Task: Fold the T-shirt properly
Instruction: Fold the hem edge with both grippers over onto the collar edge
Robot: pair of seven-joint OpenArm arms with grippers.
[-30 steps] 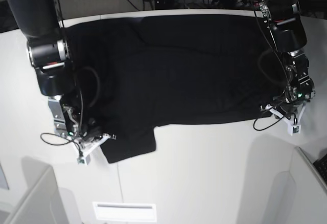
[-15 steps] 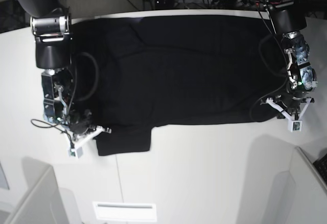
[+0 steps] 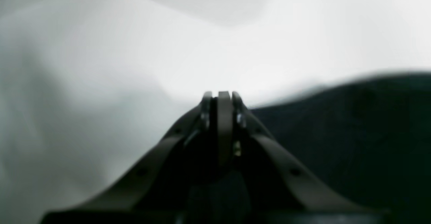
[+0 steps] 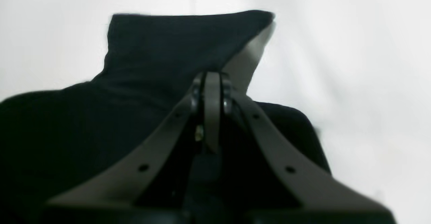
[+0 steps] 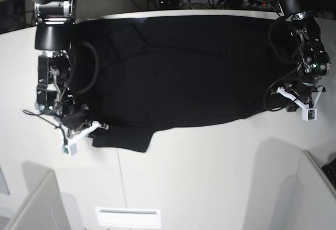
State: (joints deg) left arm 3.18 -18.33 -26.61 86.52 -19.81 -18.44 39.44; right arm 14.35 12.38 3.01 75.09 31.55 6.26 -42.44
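On the white table (image 5: 210, 177) the black T-shirt (image 5: 189, 72) is spread across the far half, its near edge lifted at both ends by the grippers, reaching from one arm to the other, its near hem running roughly straight with a sleeve jutting toward the camera at the base view's lower left. The right gripper (image 5: 86, 131) is raised at that sleeve's corner; its wrist view shows the jaws clenched together with black cloth bunched around and under them. The left gripper (image 5: 296, 101) is raised above the table at the shirt's near corner on the opposite side, jaws pressed shut on the cloth's edge.
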